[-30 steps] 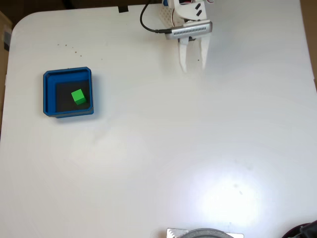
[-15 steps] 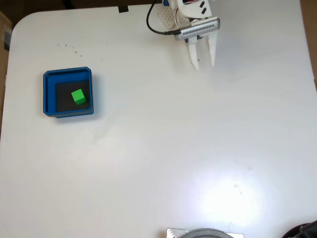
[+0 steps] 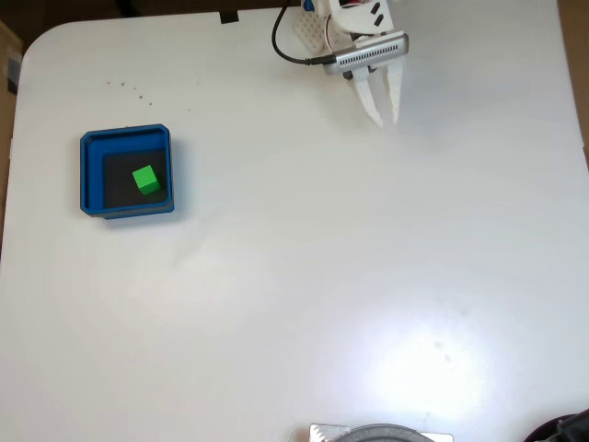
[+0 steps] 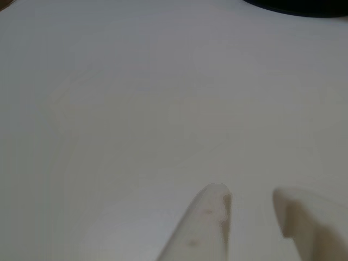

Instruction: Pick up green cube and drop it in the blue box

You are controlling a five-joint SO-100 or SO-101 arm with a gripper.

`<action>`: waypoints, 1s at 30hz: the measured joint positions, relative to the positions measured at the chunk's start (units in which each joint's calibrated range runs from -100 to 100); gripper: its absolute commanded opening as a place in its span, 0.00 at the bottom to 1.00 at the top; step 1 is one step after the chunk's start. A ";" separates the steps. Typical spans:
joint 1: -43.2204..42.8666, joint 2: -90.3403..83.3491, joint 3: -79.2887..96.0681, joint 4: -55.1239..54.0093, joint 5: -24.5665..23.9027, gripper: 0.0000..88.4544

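Glossy white table (image 3: 304,276) (glare patch), matt plastic-looking blue box (image 3: 88,175), green cube (image 3: 146,180).

My body is white plastic. My jaws are two long tapering white fingers (image 3: 394,97) with faint brownish specks on one tip (image 4: 209,215). Above the jaws sits a slim grey slotted bar (image 3: 368,55), a black cable (image 3: 285,51) looping from its end, black marks on the white housing beyond.

Item count: one green cube (image 3: 145,180), inside one blue box (image 3: 89,175); one tabletop (image 3: 322,276); two fingers (image 3: 371,101).
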 measured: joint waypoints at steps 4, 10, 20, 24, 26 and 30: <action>1.28 0.00 0.00 0.00 0.00 0.03; 2.77 0.00 0.00 0.00 0.00 0.03; 2.77 0.00 0.00 0.00 0.00 0.03; 2.77 0.00 0.00 0.00 0.00 0.03; 2.77 0.00 0.00 0.00 0.00 0.03; 2.77 0.00 0.00 0.00 0.00 0.03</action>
